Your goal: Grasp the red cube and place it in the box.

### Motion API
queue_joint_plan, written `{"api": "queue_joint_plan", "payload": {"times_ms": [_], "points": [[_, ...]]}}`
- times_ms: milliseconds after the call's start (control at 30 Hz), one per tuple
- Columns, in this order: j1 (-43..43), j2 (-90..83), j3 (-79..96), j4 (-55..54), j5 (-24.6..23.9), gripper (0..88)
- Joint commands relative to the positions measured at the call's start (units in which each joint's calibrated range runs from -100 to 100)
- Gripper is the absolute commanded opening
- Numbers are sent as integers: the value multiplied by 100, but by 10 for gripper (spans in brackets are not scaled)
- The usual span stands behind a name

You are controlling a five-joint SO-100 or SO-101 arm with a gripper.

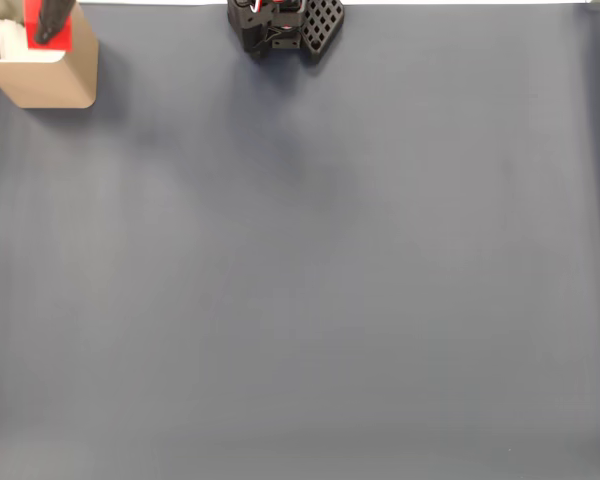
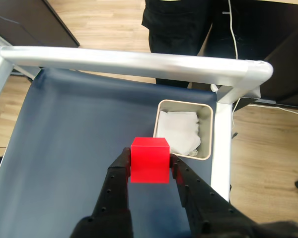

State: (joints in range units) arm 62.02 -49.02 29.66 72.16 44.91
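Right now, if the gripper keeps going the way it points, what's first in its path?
Probably the box. In the wrist view the gripper, shut on the red cube, aims at its near rim, white material inside. Height above it is unclear, so it may pass over.

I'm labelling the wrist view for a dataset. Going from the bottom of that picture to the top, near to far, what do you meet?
Gripper closed on the red cube → the box with white material inside → the metal frame bar → the wooden floor with a person's dark-clad legs.

Likely lab or office: metal-framed table [image 2: 139, 62], wood floor [image 2: 104, 20], cables [image 2: 234, 34].
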Motion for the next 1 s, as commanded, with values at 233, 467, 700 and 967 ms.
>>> {"api": "queue_joint_plan", "payload": {"times_ms": [233, 467, 700, 967], "points": [[595, -63, -165, -322, -29, 0], [616, 76, -201, -576, -59, 0], [581, 284, -274, -789, -63, 0], [588, 388, -192, -904, -49, 0]]}}
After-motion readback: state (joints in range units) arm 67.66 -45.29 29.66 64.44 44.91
